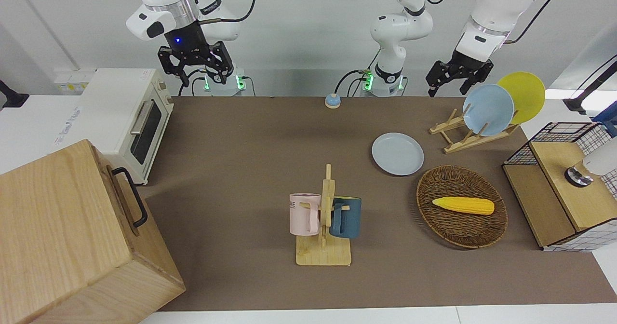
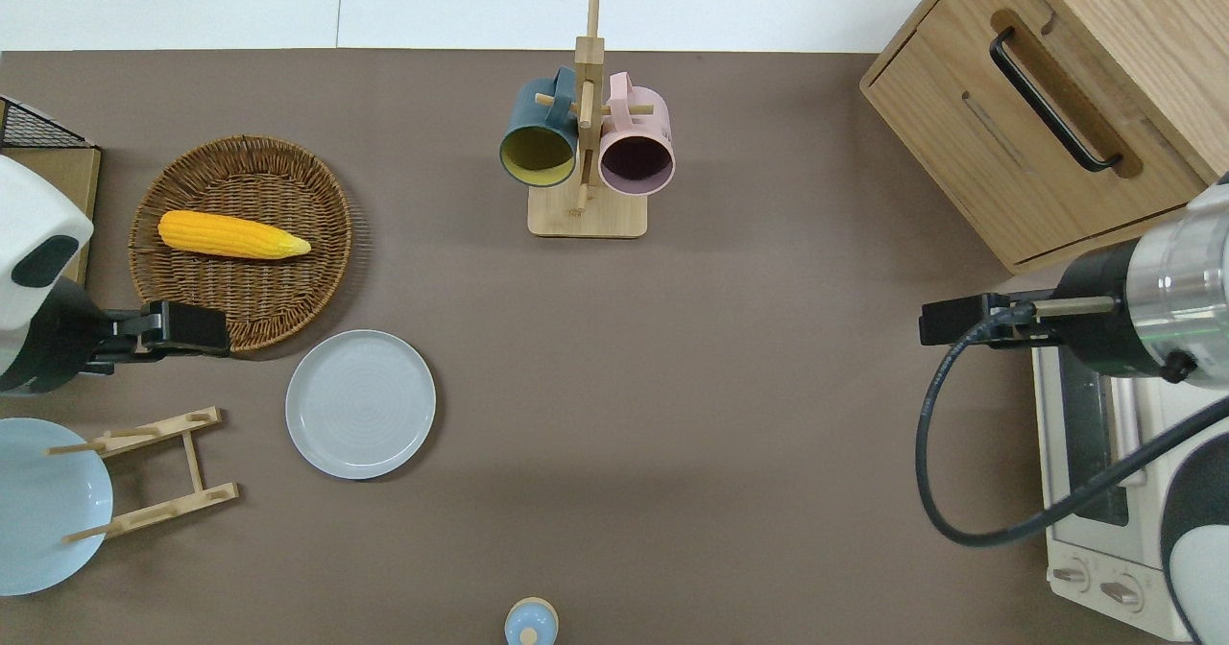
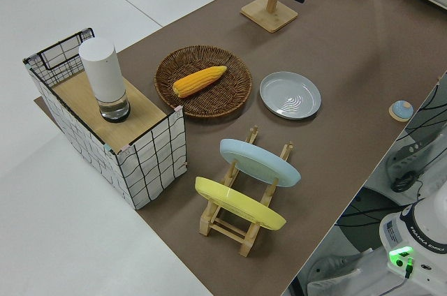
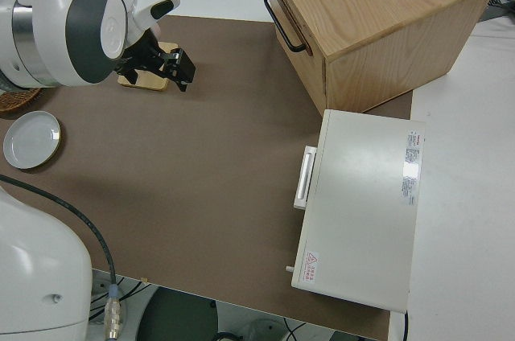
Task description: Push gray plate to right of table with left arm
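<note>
One gray plate (image 2: 360,403) lies flat on the bench (image 2: 730,415), untouched; left gripper (image 1: 458,75) hangs raised, jaws apart, ready to push.

We see a pale gray-blue plate (image 2: 360,403) on the matte brown table (image 2: 730,386); at its eleven o'clock overhead, a dark brown woven wicker basket (image 2: 288,290) holds yellow corn (image 2: 232,235). The rack carries sky-blue (image 1: 488,109) and yellow (image 1: 528,95) plates; teal (image 2: 538,136) and pink (image 2: 636,151) mugs hang together.
</note>
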